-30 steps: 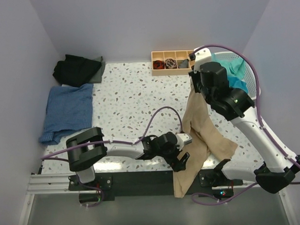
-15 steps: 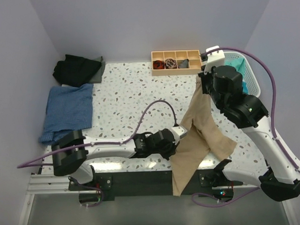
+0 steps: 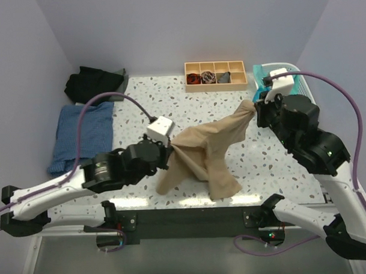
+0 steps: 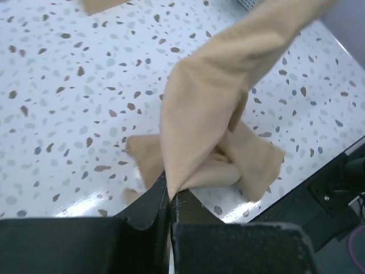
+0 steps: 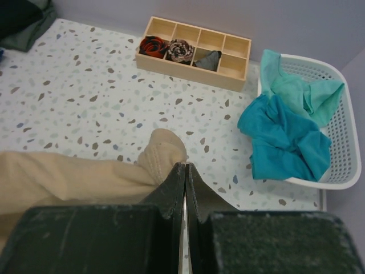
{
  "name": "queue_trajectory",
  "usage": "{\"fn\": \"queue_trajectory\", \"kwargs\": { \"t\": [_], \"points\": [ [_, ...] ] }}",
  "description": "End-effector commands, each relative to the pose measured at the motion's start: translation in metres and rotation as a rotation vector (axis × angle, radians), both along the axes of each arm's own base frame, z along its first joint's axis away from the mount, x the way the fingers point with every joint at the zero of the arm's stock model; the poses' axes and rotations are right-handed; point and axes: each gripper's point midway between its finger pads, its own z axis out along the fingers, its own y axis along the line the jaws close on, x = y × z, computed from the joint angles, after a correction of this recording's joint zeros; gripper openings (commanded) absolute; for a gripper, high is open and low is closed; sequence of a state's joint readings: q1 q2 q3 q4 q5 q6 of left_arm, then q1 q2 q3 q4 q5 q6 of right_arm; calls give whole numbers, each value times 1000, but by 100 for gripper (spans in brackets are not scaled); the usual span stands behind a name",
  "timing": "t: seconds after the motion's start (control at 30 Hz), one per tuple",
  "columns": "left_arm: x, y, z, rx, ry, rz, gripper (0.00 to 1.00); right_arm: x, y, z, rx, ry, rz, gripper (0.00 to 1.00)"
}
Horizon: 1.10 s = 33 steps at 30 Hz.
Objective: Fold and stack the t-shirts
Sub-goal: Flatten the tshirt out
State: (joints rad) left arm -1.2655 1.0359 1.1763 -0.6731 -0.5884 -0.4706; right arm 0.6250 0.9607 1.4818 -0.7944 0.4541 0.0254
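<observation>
Cloth of the large tan-beige short-sleeved t-shirt (image 3: 207, 149) hangs stretched in the air over the front middle of the table. Its long axis is a diagonal climbing from the left gripper (image 3: 171, 150) at the near left to the right gripper (image 3: 254, 108) at the far right. Each claw is pressed together on a bunched corner: the left wrist view shows a folded edge nipped between the black fingers (image 4: 151, 202), and the right wrist view shows a rounded wad of fabric just above the pinching tips. Between the two grips the shirt is a taut, twisted band. Below it a loose, creased flap droops and lies crumpled on the white speckled terrazzo tabletop (image 3: 170, 107) near the front edge. A denim-blue shirt (image 3: 81, 136) lies flat at the left edge, with a black shirt (image 3: 94, 83) heaped behind it. Teal shirts (image 5: 285, 140) fill the white plastic laundry basket (image 5: 345, 148) at the far right, beside a small wooden eight-compartment tray (image 3: 216, 76). Plain lavender walls (image 3: 167, 29) surround the table.
</observation>
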Motion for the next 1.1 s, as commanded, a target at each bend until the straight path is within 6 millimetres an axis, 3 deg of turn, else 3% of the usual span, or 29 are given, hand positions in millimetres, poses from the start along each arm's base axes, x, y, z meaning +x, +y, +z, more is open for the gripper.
{"fn": "queue_trajectory", "kwargs": {
  "t": [0.0, 0.07, 0.1, 0.13, 0.2, 0.23, 0.37, 0.47, 0.6, 0.63, 0.7, 0.73, 0.8, 0.83, 0.9, 0.93, 0.97, 1.03, 1.07],
  "points": [
    [4, 67, 51, -17, -55, 180, 0, -34, -1, 15, 111, -18, 84, 0],
    [1, 76, 77, -61, -58, 179, 0, -52, -3, 23, 141, -35, 140, 0],
    [-3, 83, 79, -37, -48, 173, 0, -58, -4, 27, 153, -45, 154, 0],
    [-7, 85, 97, -75, -47, 149, 0, -64, -6, 32, 172, -62, 163, 0],
    [-13, 91, 104, -49, -33, 123, 0, -84, -12, 47, 213, -114, 208, 0],
    [-17, 94, 121, -84, -37, 101, 0, -91, -15, 52, 230, -133, 215, 0],
    [-30, 97, 132, -69, 16, 38, 0, -119, -20, 66, 270, -158, 286, 0],
    [-37, 94, 130, -63, 31, -12, 3, -122, -19, 57, 257, -124, 292, 0],
    [-25, 85, 114, -5, 22, 44, 9, -93, -20, 24, 194, -47, 186, 0],
    [-19, 76, 104, 40, 21, 55, 9, -80, -21, 7, 164, -17, 131, 0],
    [-13, 58, 101, 58, 1, 34, 9, -62, -18, 0, 149, -17, 89, 0],
    [-7, 46, 91, 99, 3, 40, 9, -49, -17, -18, 110, 17, 44, 0],
    [2, 33, 84, 126, -9, 54, 8, -30, -15, -25, 82, 16, -5, 0],
    [11, 29, 74, 160, -7, 87, 8, -18, -13, -39, 43, 48, -37, 0],
    [26, 19, 67, 146, -18, 119, 8, -4, -20, -42, -1, 23, -109, 0],
    [38, 23, 45, 178, 2, 139, 9, 4, -20, -44, -10, 10, -140, 0],
    [51, 17, 44, 138, -17, 158, 8, 11, -23, -48, -43, 8, -169, 0],
    [81, 39, 16, 166, -9, 254, 8, 22, -22, -47, -55, -19, -197, 0],
    [96, 41, 20, 118, -36, 290, 8, 29, -20, -51, -84, -8, -201, 0]
  ]
}}
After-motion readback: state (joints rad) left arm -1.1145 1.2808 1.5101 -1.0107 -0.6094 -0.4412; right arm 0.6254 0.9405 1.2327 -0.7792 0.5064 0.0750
